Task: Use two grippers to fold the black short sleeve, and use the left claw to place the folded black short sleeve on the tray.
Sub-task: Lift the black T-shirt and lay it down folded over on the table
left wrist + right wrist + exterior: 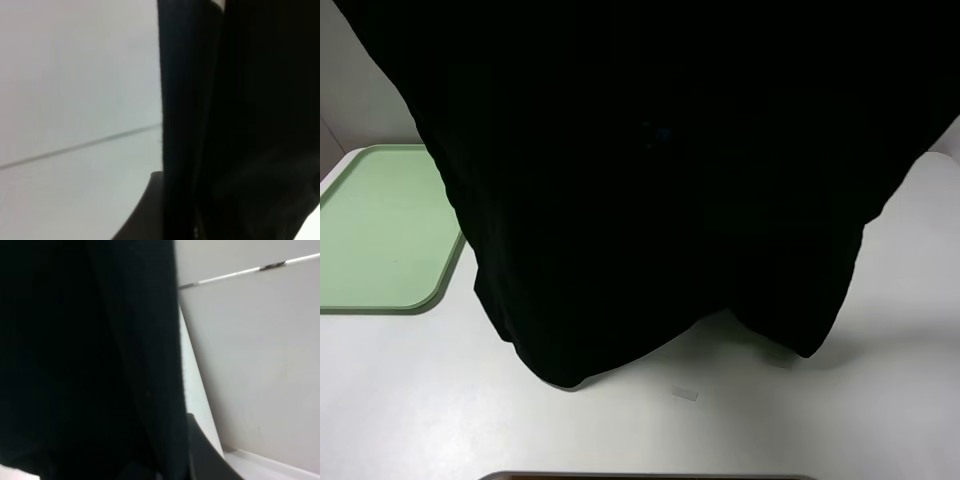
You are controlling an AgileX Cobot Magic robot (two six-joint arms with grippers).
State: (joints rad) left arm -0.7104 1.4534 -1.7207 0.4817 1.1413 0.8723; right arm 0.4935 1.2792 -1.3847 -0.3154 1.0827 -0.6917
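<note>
Left tool (148,212) and right tool (202,457) pinch the limp, soft black short sleeve (650,200).

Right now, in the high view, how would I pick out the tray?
Start with the white table that fills the high view, where the black short sleeve hangs across the middle. Left of the cloth lies the tray: a flat, light green rectangle with rounded corners and a low rim, the only green thing there.
</note>
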